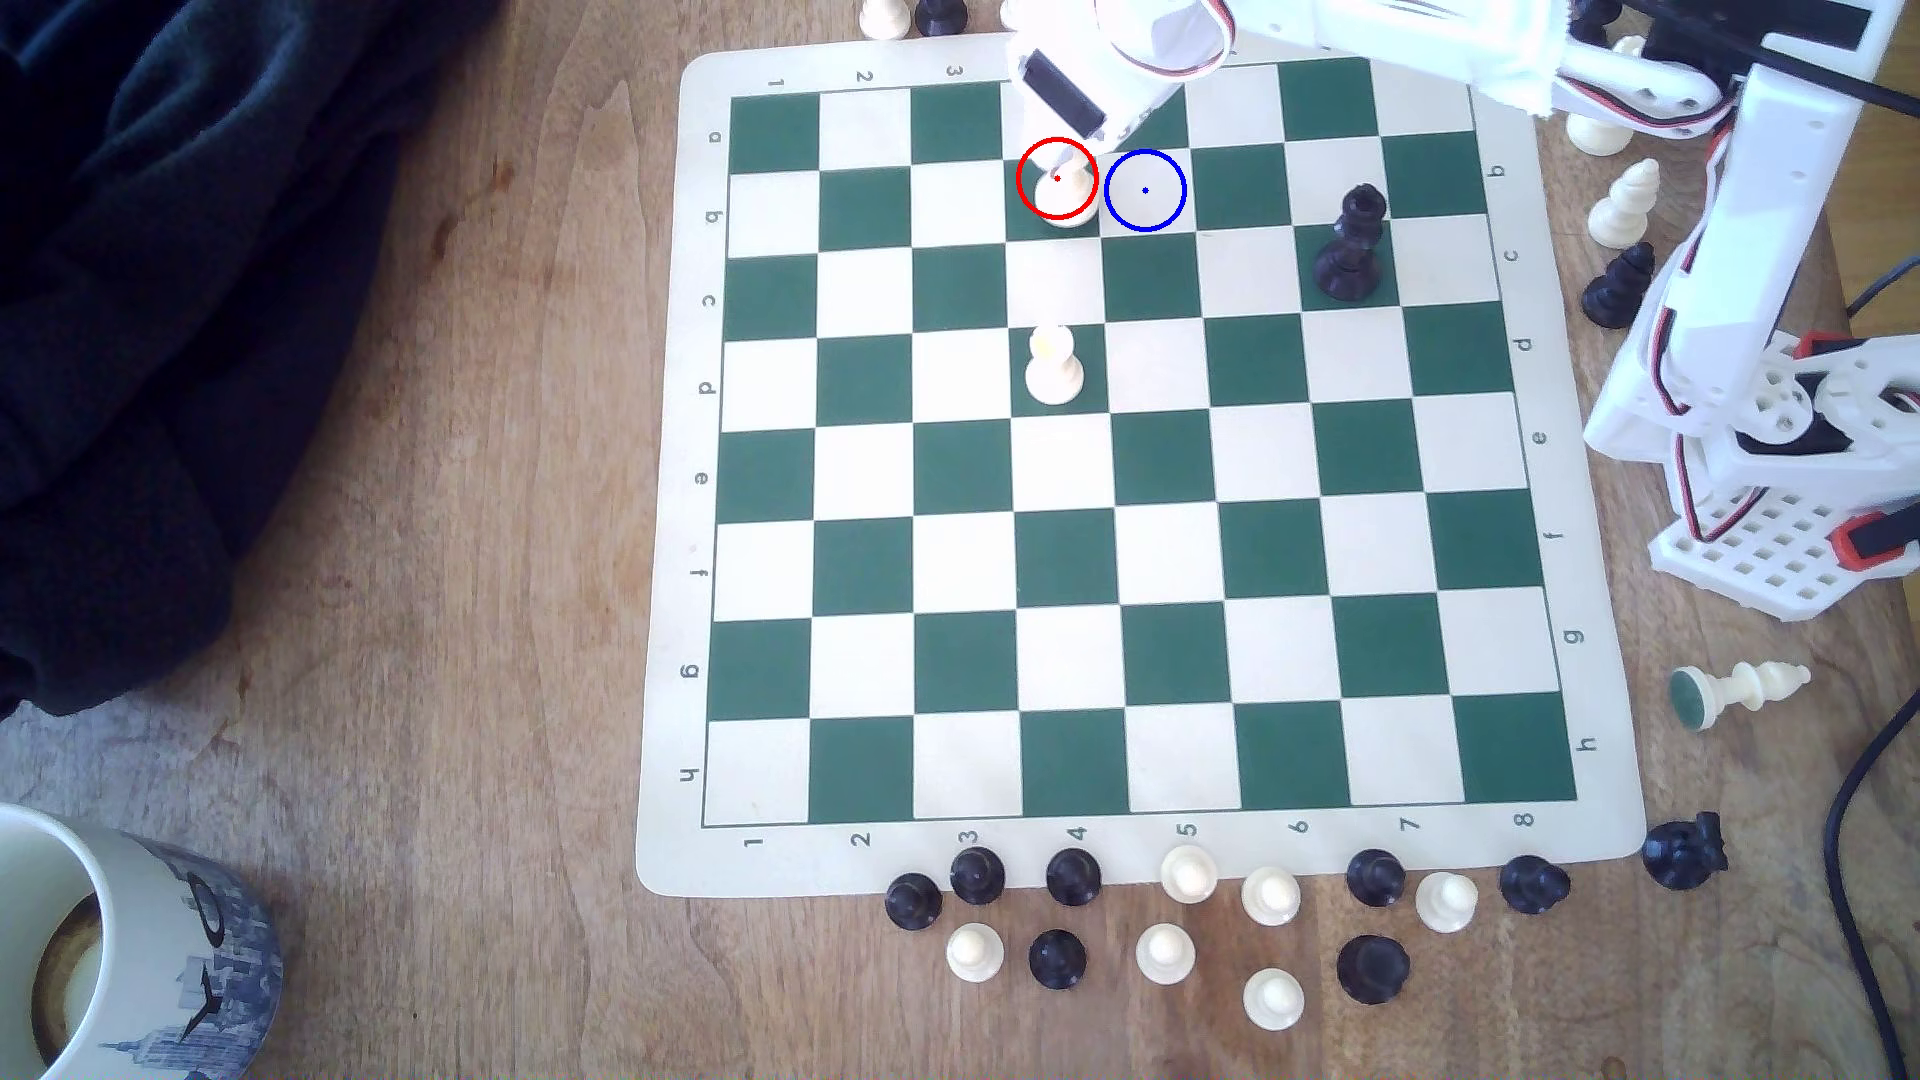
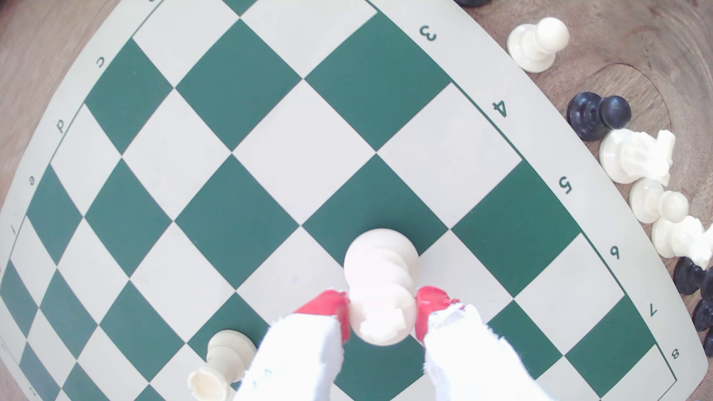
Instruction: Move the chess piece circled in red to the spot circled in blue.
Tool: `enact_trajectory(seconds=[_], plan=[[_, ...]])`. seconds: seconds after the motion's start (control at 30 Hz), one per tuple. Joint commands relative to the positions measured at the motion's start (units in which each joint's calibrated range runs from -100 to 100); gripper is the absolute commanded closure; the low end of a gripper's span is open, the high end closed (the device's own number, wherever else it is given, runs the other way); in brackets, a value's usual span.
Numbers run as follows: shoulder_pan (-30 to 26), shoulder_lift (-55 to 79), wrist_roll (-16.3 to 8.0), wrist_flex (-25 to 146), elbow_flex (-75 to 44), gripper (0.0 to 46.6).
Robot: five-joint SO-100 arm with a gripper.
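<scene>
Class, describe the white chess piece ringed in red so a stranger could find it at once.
Start at the green-and-cream chessboard, then go to its far rows under the white robot arm. The tall white piece is held there between the gripper fingers, taller and slimmer than the flat-topped white rook nearby.

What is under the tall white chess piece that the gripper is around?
The tall white chess piece is held just above a green square, between the gripper's red fingertips. Its base covers part of that square, so the gap cannot be seen.

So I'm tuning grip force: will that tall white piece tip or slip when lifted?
Probably stiff: the tall white piece looks like hard plastic. It may slip, since its body is smooth and the pincer pads flank its narrow top. Set down, its wide base should resist tipping.
</scene>
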Motion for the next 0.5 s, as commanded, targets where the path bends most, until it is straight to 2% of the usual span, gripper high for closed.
enact_trajectory(seconds=[0.0,0.47], plan=[[0.34,-10.35,-0.24,1.33,-4.38,40.0],[3.23,-15.87,1.22,-3.18,12.57,40.0]])
